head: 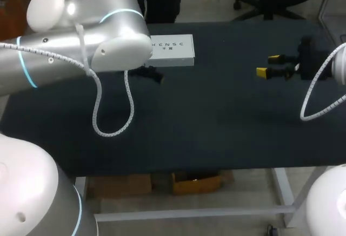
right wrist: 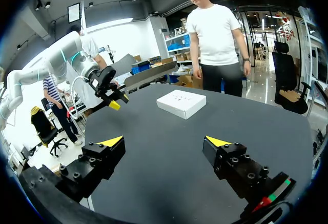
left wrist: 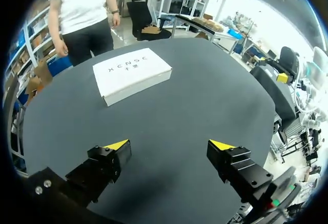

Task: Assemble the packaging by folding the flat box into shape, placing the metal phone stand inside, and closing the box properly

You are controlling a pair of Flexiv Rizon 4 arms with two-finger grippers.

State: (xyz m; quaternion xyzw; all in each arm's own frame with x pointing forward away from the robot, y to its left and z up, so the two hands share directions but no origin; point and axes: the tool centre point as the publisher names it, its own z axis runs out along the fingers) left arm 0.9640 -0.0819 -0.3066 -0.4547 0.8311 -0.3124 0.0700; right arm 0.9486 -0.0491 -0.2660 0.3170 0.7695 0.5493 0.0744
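Note:
A white closed box (head: 172, 49) lies flat near the table's far edge, left of the middle. My left arm (head: 92, 36) reaches over the table and covers most of its own gripper in the head view. In the left wrist view the left gripper (left wrist: 169, 145) is open, with nothing between its fingers and the box (left wrist: 131, 75) well ahead of it. My right gripper (head: 268, 66) hovers open at the right side of the table, apart from the box. From the right wrist, the right gripper (right wrist: 164, 141) is empty, with the box (right wrist: 181, 103) ahead. No metal phone stand shows in any view.
The dark table top (head: 205, 122) spreads wide between the two arms. The left arm's white coiled cable (head: 111, 130) hangs in a loop over the table's left part. My left gripper (right wrist: 110, 98) shows beyond the right gripper's one side.

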